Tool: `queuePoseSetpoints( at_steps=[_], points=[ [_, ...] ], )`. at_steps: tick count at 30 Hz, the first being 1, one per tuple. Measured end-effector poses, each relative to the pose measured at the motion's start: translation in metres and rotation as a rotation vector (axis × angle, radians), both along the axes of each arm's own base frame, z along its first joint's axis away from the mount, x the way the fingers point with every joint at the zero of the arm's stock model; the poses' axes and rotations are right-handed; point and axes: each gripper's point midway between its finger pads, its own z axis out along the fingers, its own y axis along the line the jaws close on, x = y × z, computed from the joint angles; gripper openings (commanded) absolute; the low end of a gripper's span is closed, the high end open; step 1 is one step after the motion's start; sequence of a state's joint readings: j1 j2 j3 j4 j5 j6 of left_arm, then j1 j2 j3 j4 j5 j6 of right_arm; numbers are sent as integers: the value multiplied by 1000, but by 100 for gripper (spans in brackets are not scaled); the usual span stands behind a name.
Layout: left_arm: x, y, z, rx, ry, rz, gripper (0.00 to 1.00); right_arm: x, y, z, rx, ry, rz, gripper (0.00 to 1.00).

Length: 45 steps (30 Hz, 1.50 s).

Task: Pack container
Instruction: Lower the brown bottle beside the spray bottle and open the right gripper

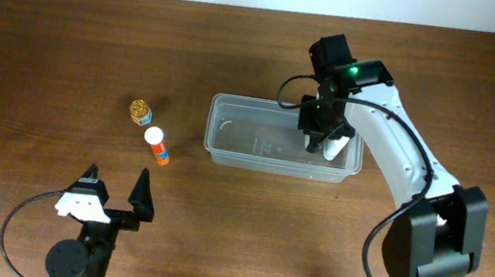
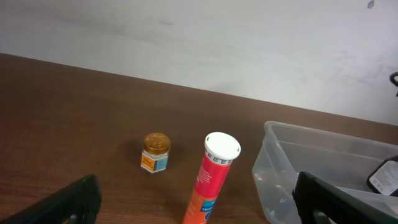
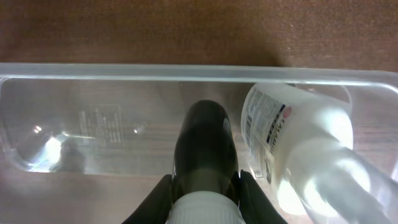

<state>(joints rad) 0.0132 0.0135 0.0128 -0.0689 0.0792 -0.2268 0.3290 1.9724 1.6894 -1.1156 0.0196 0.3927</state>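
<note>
right gripper (image 1: 319, 136) is releasing the dark bottle (image 3: 204, 146) over the container (image 1: 262, 104), frame centre-right. let it go beside the white bottle (image 3: 292, 143). left gripper (image 1: 115, 180) open.

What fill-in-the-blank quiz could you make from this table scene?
The orange tube has a ____ cap.
The small gold-lidded jar stands ____ the clear tub.
The left fingers hold ____.
The right fingers release the dark bottle, while a white bottle rests ____ the tub.
Missing words: white; outside; nothing; inside.
</note>
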Motion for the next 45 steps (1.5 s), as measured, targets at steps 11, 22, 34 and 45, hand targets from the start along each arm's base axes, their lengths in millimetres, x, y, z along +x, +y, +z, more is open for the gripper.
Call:
queuePoseSetpoints(
  at_steps=[11, 22, 34, 45],
  points=[
    [0, 0, 0, 0, 0, 0, 99, 8, -1, -13, -21, -3, -4, 24],
    [0, 0, 0, 0, 0, 0, 99, 11, -13, -17, -27, 2, -31, 25],
    [0, 0, 0, 0, 0, 0, 99, 13, -13, -16, -30, -2, -33, 31],
    [0, 0, 0, 0, 0, 0, 100, 13, -13, -16, -29, -3, -32, 30]
  ],
)
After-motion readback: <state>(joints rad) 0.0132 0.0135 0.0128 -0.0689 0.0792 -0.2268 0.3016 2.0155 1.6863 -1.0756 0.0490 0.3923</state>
